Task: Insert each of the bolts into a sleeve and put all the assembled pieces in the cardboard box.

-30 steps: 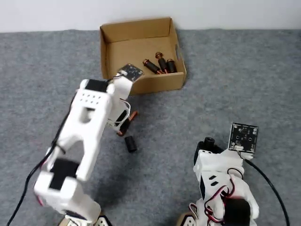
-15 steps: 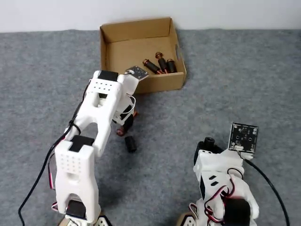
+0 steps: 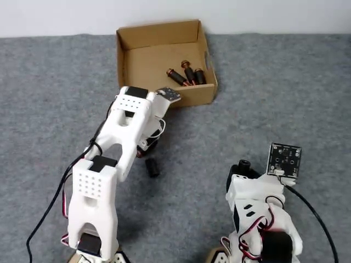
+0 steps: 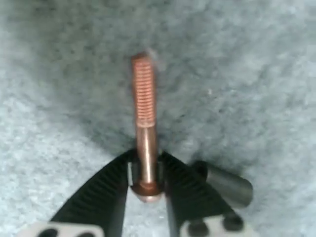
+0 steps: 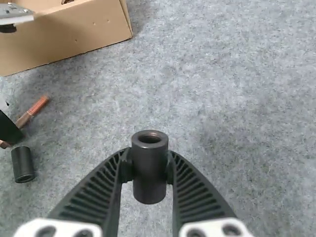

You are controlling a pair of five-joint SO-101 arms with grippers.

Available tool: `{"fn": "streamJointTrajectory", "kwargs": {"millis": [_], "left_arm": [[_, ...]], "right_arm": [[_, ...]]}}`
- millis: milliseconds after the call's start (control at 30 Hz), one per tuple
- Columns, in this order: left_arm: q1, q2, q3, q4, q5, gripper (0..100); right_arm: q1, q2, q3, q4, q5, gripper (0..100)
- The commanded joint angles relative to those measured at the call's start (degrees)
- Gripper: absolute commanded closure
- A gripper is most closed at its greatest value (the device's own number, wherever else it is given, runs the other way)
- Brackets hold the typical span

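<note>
Scene: left gripper (image 4: 146, 174) clamps copper bolt (image 4: 144, 98) by the shank beside its head, above grey carpet (image 4: 247, 74) | right gripper (image 5: 148, 167) grips black sleeve (image 5: 149, 185) upright, bore up | both likely rigid, light, slippery metal; hold plain shank, never threads.

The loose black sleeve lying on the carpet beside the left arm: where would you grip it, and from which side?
Probably mid-length across its round wall, coming from above. The loose sleeve lies on its side on the carpet, so fingers straddling its long axis would close on the curved sides; its visible end is an open hole.
</note>
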Motion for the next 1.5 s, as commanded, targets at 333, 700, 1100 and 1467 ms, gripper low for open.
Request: {"fn": "streamJointTrajectory", "kwargs": {"millis": [333,700,1100,1467], "left_arm": [[3.7,-17.2,-0.7,5.5,7.1,100],[3.4,-37.3,4.7,8.5,-1.0,100],[3.8,-65.4,34.0,8.0,-9.1,100],[3.4,-70.5,54.3,-6.7,-25.9,100]], "right_arm": [[0.3,0.0,0.1,-1.2,0.7,99.1],[0.1,-0.4,-0.8,-1.1,1.1,99.1],[0.1,-0.5,-1.0,-0.9,5.3,99.1],[-5.8,-0.5,-0.9,-0.2,5.2,99.1]]}}
